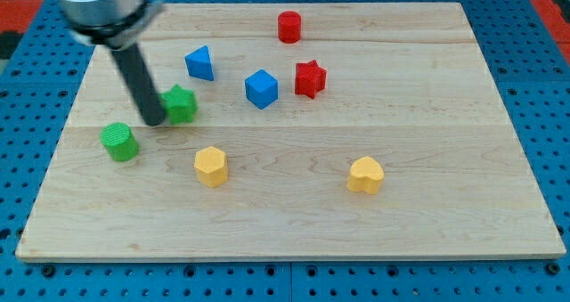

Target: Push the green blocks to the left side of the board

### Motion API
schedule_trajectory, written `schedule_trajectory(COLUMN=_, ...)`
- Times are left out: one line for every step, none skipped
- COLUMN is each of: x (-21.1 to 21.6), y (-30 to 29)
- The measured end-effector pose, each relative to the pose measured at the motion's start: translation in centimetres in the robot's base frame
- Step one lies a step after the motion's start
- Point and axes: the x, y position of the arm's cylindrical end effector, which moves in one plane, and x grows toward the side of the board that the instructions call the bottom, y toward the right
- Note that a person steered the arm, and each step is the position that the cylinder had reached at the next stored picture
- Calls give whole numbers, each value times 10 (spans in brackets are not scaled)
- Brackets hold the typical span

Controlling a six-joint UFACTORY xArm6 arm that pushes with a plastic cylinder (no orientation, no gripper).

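Two green blocks lie on the left part of the wooden board point(294, 222). A green cylinder point(118, 142) sits near the left edge. A green star-like block point(182, 104) lies up and to the right of it. My tip point(153, 121) rests against the left side of the green star-like block, between the two green blocks. The rod rises from it toward the view's top left.
A blue triangular block point(200, 63), a blue cube point(261, 88), a red star point(309, 78) and a red cylinder point(289, 26) lie in the upper middle. A yellow hexagonal block point(211, 167) and a yellow heart point(365, 175) lie lower down.
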Motion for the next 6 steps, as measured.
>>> schedule_trajectory(x=7, y=38)
schedule_trajectory(x=2, y=65)
schedule_trajectory(x=-33, y=92)
schedule_trajectory(x=-51, y=46)
schedule_trajectory(x=-49, y=21)
schedule_trajectory(x=-30, y=54)
